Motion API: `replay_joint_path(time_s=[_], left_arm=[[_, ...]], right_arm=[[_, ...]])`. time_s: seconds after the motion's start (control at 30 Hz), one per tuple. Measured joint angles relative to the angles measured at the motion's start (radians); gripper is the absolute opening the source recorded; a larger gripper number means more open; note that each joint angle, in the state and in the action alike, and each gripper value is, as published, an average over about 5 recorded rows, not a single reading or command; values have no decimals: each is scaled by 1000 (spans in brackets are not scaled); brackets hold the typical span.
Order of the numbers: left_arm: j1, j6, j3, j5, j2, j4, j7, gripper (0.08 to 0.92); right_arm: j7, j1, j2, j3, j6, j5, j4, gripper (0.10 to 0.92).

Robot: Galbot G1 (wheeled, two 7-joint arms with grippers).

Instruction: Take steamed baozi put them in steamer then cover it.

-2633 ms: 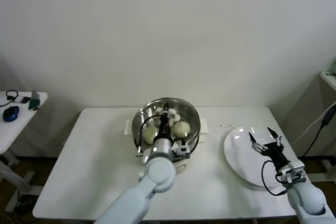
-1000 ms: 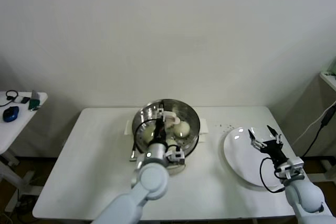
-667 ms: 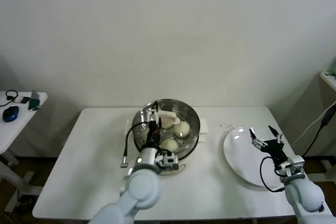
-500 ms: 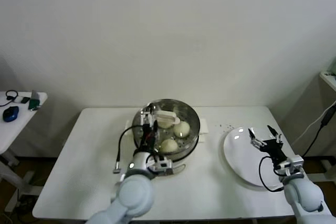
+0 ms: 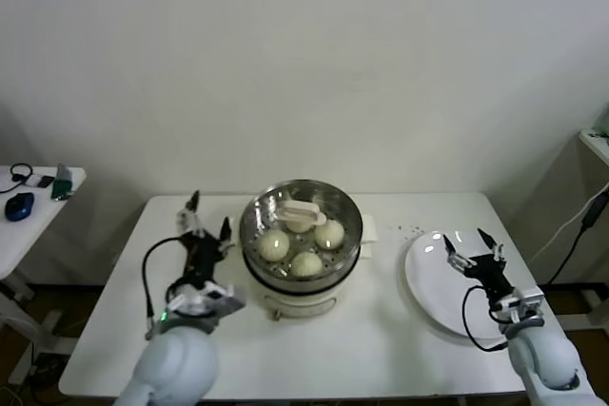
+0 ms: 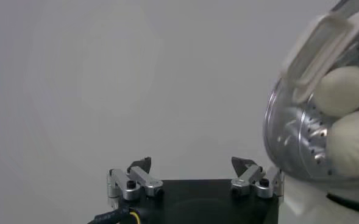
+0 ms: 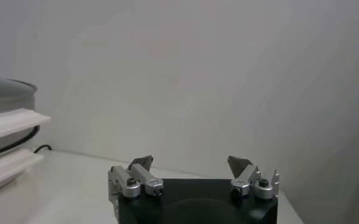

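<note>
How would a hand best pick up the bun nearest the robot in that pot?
Lift the lid off first, then come straight down from above and pinch the front bun across its widest part. The steamer wall blocks any sideways approach, and the smooth dome offers no other hold.

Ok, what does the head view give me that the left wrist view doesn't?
Only the head view: the white plate, the open right claw above it, and four baozi in the steamer. Only the left wrist view: a close look at the steamer's inner wall. Both share: the open, empty left claw beside the steamer.
</note>
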Motion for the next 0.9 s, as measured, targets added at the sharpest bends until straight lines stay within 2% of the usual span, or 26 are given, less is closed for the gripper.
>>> replay_joint_path(time_s=[0.23, 0.5, 0.7, 0.9], left_arm=[[139, -241, -218, -344, -39, 15, -94, 823], [242, -526, -354, -644, -103, 99, -122, 823], [271, -645, -397, -762, -132, 162, -123, 823], [284, -705, -418, -816, -144, 195, -120, 823]], right_arm=[[-7, -23, 24, -2, 0, -15, 32, 823], [-13, -54, 50, 6, 10, -19, 69, 823], [-29, -81, 68, 22, 27, -17, 77, 823], [-41, -95, 79, 31, 41, -17, 81, 823]])
